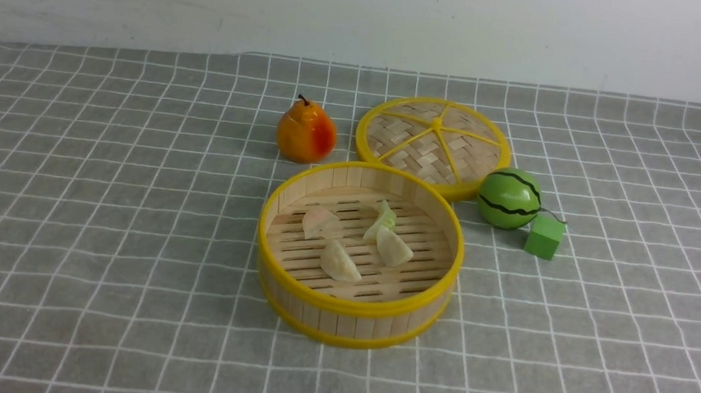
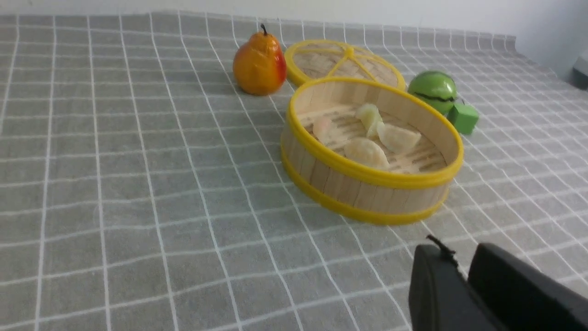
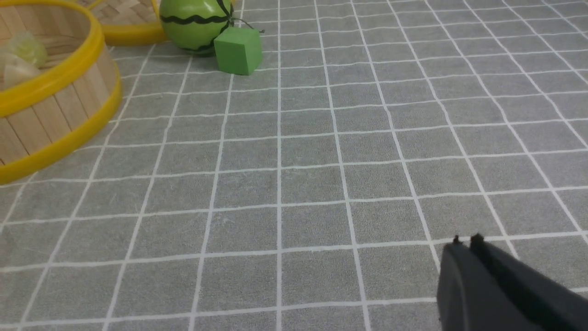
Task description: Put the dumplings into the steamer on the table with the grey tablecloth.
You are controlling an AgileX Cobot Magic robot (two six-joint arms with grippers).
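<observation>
Steamer (image 1: 352, 317) on grey tablecloth (image 1: 93, 228), tabletop centre; holds four dumplings: pinkish (image 1: 320, 222), pale green (image 1: 383, 221), two cream-white (image 1: 340, 262) (image 1: 393, 248). Behind steamer: pear (image 1: 306, 132), woven lid (image 1: 433, 143) touching its rim; watermelon ball (image 1: 510, 198) and green cube (image 1: 544, 236) beside lid. Left gripper (image 2: 461, 271) nearly closed, empty; right gripper (image 3: 465, 246) closed, empty

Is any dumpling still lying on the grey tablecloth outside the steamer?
No, all four dumplings lie on the slatted floor inside the steamer, and the grey tablecloth around it holds none.
</observation>
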